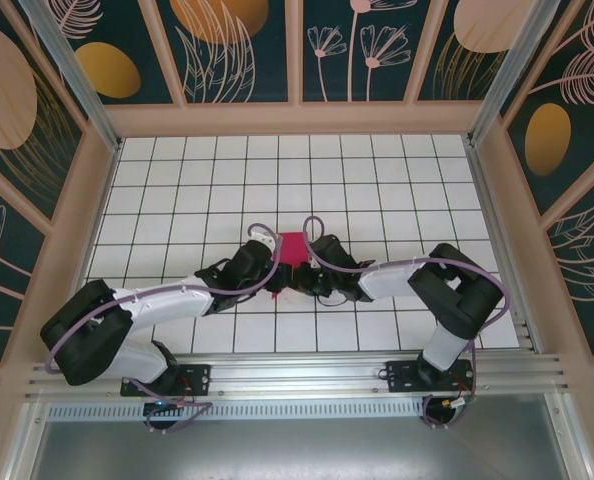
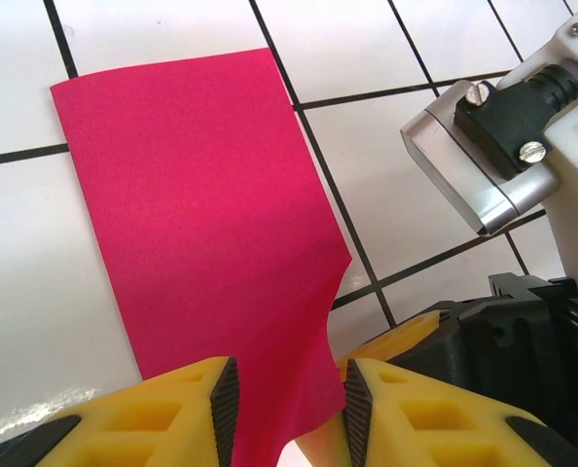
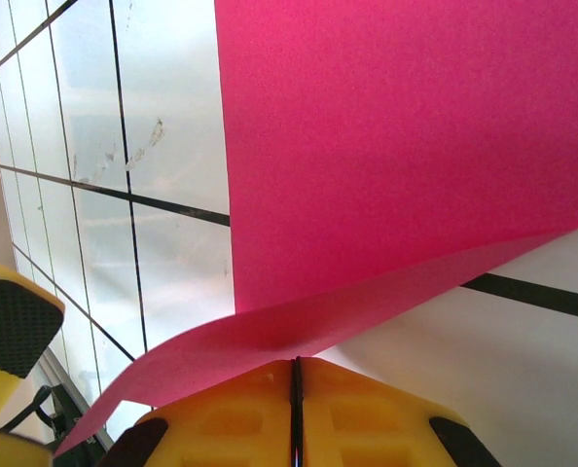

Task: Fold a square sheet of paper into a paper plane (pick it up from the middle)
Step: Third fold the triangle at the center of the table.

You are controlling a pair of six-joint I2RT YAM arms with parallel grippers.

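Observation:
The square sheet of paper [image 1: 295, 247] is magenta-pink and lies at the table's middle, between the two arms. In the left wrist view the paper [image 2: 201, 214] is a creased oblong. Its near end rises off the tiles and passes between the fingers of my left gripper [image 2: 287, 404], whose jaws stand apart without squeezing it. My right gripper [image 3: 296, 365] has its jaws pressed together at the raised near edge of the paper [image 3: 396, 146], which curls up from the tiles to the fingertips. From above, my left gripper [image 1: 269, 265] and right gripper [image 1: 302, 280] nearly touch over the sheet.
The white tiled table [image 1: 377, 180] has low walls at the back and sides and a metal rail [image 1: 307, 375] along the near edge. The right arm's wrist block [image 2: 484, 156] sits close on the right in the left wrist view.

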